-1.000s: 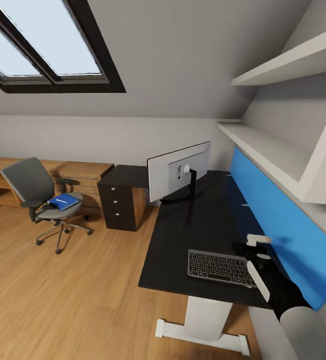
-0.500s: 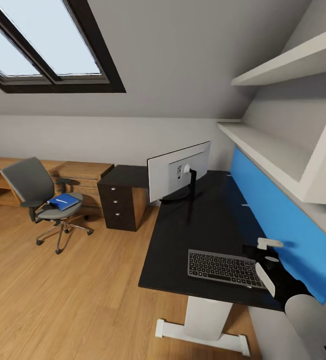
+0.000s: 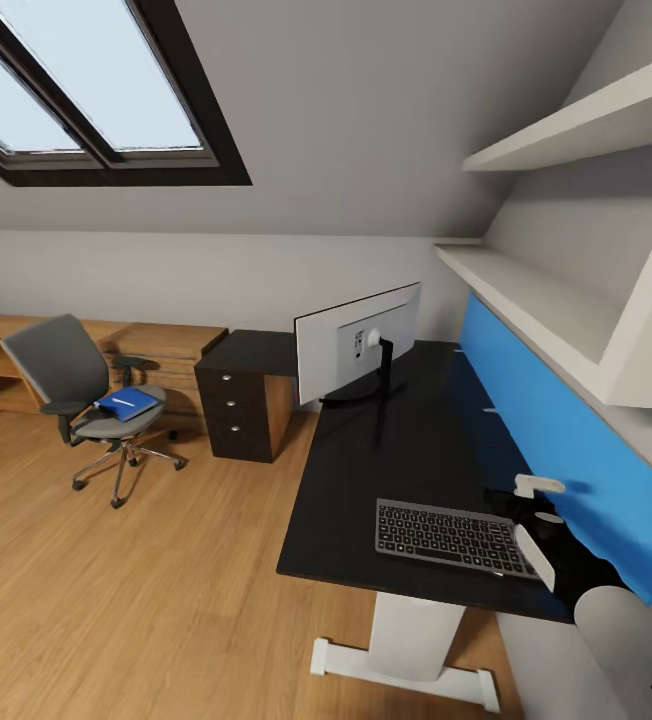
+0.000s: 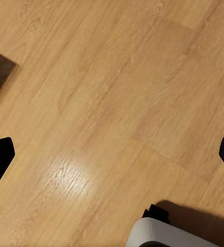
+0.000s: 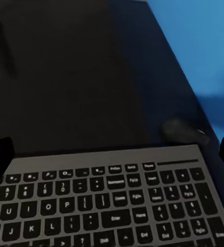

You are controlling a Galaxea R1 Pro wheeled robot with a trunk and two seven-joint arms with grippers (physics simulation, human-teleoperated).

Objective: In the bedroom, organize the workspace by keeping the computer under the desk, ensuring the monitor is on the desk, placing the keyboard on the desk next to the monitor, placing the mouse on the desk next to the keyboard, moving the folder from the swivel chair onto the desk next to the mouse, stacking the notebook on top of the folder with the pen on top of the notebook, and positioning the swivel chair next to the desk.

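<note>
With the keyboard [image 3: 451, 536] and mouse [image 5: 183, 129] lying on the table [image 3: 406, 440] near the monitor [image 3: 358, 340], your right pincer [image 3: 538, 515] hung wide open over them, so you were probably still busy there.

The room has a sloped grey-white ceiling [image 3: 366, 120] with a skylight [image 3: 76, 90] in a dark frame at the far left, giving pale daylight. The floor [image 3: 116, 590] is light wood. Two white shelves [image 3: 526, 290] run along the right wall, above a blue panel [image 3: 566, 430]. A low wooden chest [image 3: 166, 350] stands against the far wall.
</note>
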